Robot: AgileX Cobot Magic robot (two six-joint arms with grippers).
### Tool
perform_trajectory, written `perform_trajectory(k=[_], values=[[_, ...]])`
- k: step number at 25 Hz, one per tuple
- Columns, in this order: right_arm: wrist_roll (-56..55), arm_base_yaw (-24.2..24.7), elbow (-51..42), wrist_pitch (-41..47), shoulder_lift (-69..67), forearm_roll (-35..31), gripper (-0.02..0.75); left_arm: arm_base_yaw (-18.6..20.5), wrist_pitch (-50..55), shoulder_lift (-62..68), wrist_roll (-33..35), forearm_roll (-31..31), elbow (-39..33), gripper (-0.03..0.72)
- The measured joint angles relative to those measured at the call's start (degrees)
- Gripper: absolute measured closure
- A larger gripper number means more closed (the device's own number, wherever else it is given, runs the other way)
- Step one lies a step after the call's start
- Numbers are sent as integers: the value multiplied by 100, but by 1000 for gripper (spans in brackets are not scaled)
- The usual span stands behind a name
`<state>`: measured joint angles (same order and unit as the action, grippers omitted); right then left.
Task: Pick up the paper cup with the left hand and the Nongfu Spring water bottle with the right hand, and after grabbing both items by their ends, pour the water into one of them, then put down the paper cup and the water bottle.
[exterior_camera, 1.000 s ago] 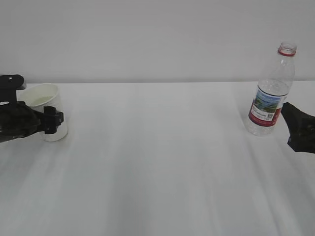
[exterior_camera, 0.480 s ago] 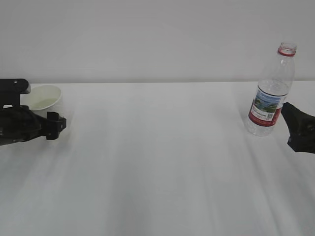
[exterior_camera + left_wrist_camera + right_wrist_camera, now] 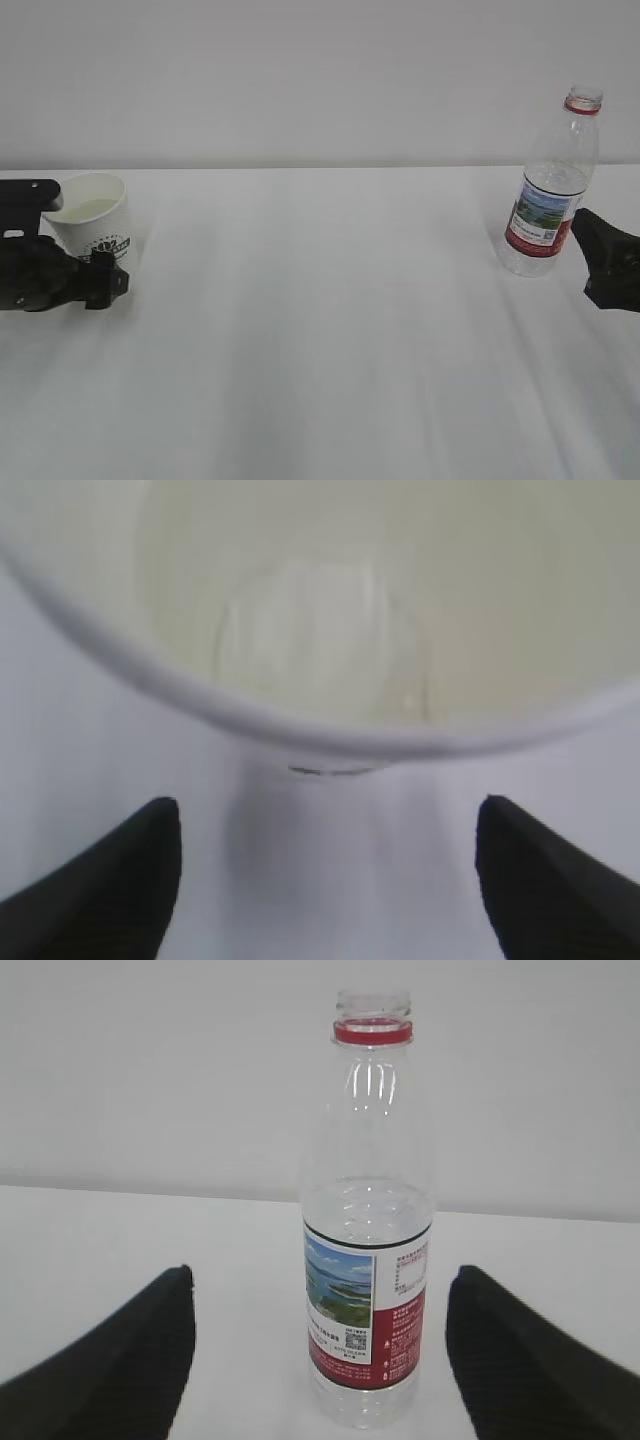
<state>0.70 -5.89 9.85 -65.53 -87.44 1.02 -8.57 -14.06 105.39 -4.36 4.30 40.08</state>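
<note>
The paper cup [image 3: 93, 225] stands upright on the table at the far left, its dark logo facing me. Pale water [image 3: 320, 630] lies in its bottom. My left gripper [image 3: 112, 280] sits low just in front of the cup, open and holding nothing. In the left wrist view the cup's rim [image 3: 330, 742] is beyond the wide-apart fingertips [image 3: 150, 850], and my left gripper [image 3: 325, 825] has only table between them. The Nongfu Spring water bottle [image 3: 552, 190] stands capless at the far right. My right gripper [image 3: 588, 252] is open beside it, and in its wrist view the bottle [image 3: 368, 1260] stands ahead of the spread right gripper [image 3: 320, 1295].
A white table [image 3: 330, 320] runs across the view, with a plain pale wall [image 3: 300, 80] behind it. Between cup and bottle there is only bare tabletop.
My left gripper has dropped lower and drawn back off the cup, which now stands free with its logo showing. The right gripper and the bottle have not moved.
</note>
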Motion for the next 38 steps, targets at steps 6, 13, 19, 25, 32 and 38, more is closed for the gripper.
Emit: perform_trajectory(k=[6, 13, 19, 25, 32, 38], values=[[0, 0, 0, 0, 0, 0, 149, 0, 736, -515, 0, 118, 0, -4], [0, 0, -13, 0, 0, 0, 150, 0, 1294, -1226, 0, 139, 0, -1], [0, 0, -13, 0, 0, 0, 150, 0, 1406, -1962, 0, 112, 0, 11], [0, 0, -37, 0, 0, 0, 149, 0, 251, -2314, 0, -108, -291, 37], [0, 0, -173, 0, 0, 0, 150, 0, -1512, -2433, 0, -144, -1052, 69], [0, 0, -196, 0, 0, 0, 150, 0, -2105, -2771, 0, -305, -1538, 85]])
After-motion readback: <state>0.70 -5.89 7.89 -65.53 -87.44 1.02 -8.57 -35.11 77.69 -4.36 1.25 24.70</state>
